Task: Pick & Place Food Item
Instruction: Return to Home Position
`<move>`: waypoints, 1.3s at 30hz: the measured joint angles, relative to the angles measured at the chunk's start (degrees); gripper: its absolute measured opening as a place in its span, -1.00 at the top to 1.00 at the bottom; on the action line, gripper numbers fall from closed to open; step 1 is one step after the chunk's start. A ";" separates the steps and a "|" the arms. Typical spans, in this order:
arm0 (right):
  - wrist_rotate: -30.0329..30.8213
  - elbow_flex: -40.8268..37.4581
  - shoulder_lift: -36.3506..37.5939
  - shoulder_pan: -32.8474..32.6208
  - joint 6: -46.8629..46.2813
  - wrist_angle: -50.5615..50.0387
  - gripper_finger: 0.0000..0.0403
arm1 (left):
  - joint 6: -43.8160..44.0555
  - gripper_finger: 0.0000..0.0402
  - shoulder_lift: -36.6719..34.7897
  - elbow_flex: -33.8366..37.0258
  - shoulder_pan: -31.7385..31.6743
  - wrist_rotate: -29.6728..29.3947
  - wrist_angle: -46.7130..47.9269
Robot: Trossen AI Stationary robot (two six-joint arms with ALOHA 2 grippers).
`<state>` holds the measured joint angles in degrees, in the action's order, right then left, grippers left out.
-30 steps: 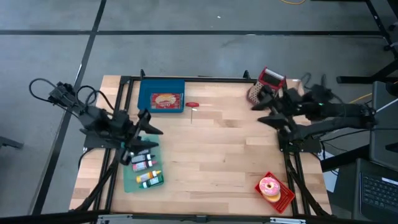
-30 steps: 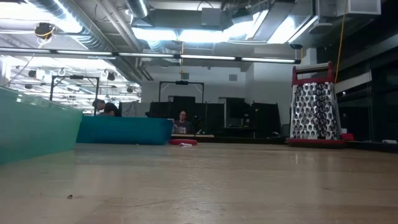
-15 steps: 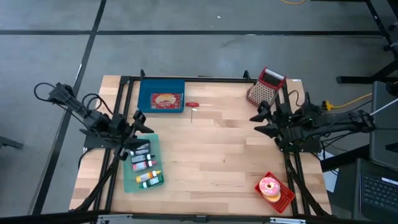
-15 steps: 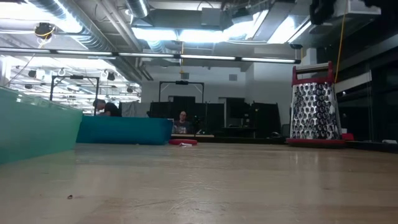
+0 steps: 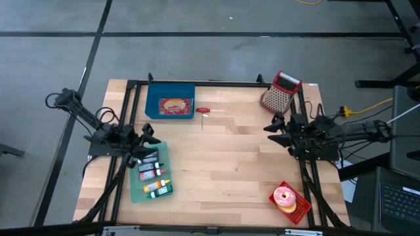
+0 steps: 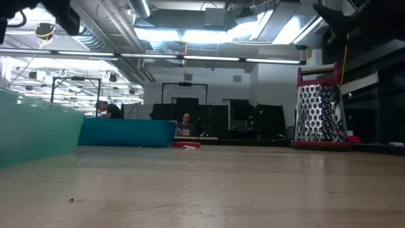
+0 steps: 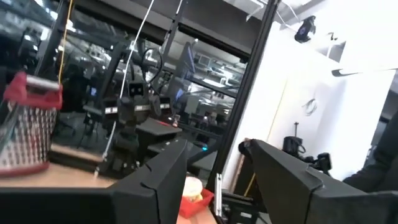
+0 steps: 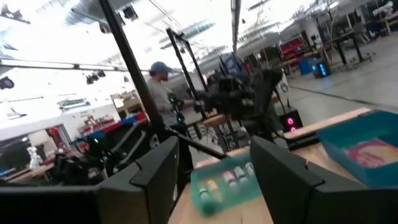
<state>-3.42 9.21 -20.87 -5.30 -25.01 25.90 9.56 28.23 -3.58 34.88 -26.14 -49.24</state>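
A pink-iced donut (image 5: 284, 196) sits on a red plate (image 5: 300, 208) at the table's near right corner; in the left wrist view the donut (image 7: 192, 185) shows far off. A blue tray (image 5: 155, 105) at the far left holds a red-and-yellow food item (image 5: 174, 105). My left gripper (image 5: 147, 134) hovers open at the left edge, over the far end of a teal tray (image 5: 136, 191). My right gripper (image 5: 272, 128) hovers open at the right edge, near the grater (image 5: 278, 91). Both wrist views show nothing between the fingers of the left gripper (image 7: 214, 180) or the right gripper (image 8: 214, 168).
The teal tray holds several small bottles (image 5: 154, 177). A small red item (image 5: 203, 110) lies just right of the blue tray. The red-topped grater (image 6: 319, 104) stands upright at the far right. Bare wood (image 5: 223, 164) spans the table's middle. People are in the room beyond (image 6: 185, 120).
Both arms have folded back and sunk. My left gripper drew toward the table's left edge. My right gripper drew back from the grater toward the right and near edges. Both stayed open and held nothing. In the low view, dark arm parts have come in at both top corners.
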 joint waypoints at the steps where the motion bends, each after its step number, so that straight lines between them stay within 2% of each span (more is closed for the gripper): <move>1: 0.00 -0.55 1.08 0.00 -0.01 0.23 -0.01 | 0.95 0.11 -0.87 1.10 0.02 -0.20 0.03; 3: 0.02 -1.67 3.68 0.00 0.42 0.43 -0.01 | 2.41 0.12 -2.87 3.17 0.02 -0.38 0.59; 8: 1.85 -7.33 10.52 0.00 -0.54 0.30 -0.01 | 5.33 0.14 -8.26 3.07 0.02 -0.81 12.15; 11: 3.27 -8.41 13.30 0.00 -2.85 -7.13 -0.01 | 9.02 0.12 -11.10 3.07 0.02 -1.41 19.54; 18: 10.00 -8.35 14.30 0.03 -3.40 -24.58 -0.01 | 16.71 0.10 -15.38 3.07 0.02 -2.10 33.34; 22: 6.98 -8.22 13.17 0.79 3.20 -25.03 -0.01 | 21.89 0.11 -16.90 3.07 0.02 -2.47 39.77; 26: 2.35 -8.24 11.48 1.33 7.79 -25.41 -0.01 | 22.49 0.09 -17.65 3.07 0.02 -1.45 44.47; 33: 2.47 -8.24 9.15 1.36 11.41 -25.42 -0.01 | 18.32 0.08 -16.64 3.07 -0.12 1.60 45.53; 39: 2.49 -8.24 7.43 1.36 12.66 -25.43 -0.01 | 12.42 0.05 -12.64 3.07 -0.12 0.47 45.53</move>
<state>-0.93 0.97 -13.44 -3.95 -12.35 0.47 21.98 15.59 -0.51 34.76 -25.67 -3.70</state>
